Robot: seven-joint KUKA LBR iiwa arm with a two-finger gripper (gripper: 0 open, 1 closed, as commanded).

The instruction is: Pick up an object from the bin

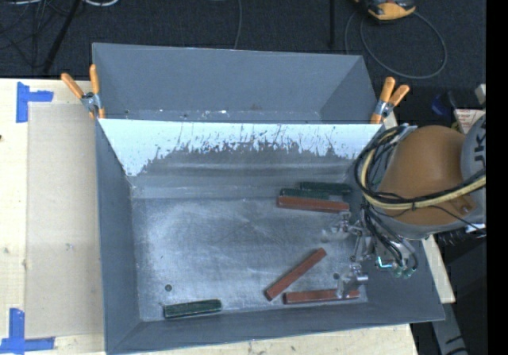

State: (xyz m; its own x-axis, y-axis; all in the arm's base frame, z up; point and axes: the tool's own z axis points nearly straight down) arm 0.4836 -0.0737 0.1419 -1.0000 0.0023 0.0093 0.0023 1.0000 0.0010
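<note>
My gripper [348, 260] is low at the bin's right side with its fingers spread open and nothing between them. One fingertip [350, 288] is at the right end of a brown flat stick [316, 296] lying along the front wall. The other fingertip [343, 228] sits just below a second brown stick [311, 202]. A third brown stick [295, 273] lies diagonally just left of the gripper. A dark green stick [324, 187] rests behind the second brown one, near the back slope.
Another dark green stick [192, 309] lies alone at the bin's front left corner. The arm, with its orange dome and looped cables, overhangs the bin's right wall. The floor's left and middle are bare metal.
</note>
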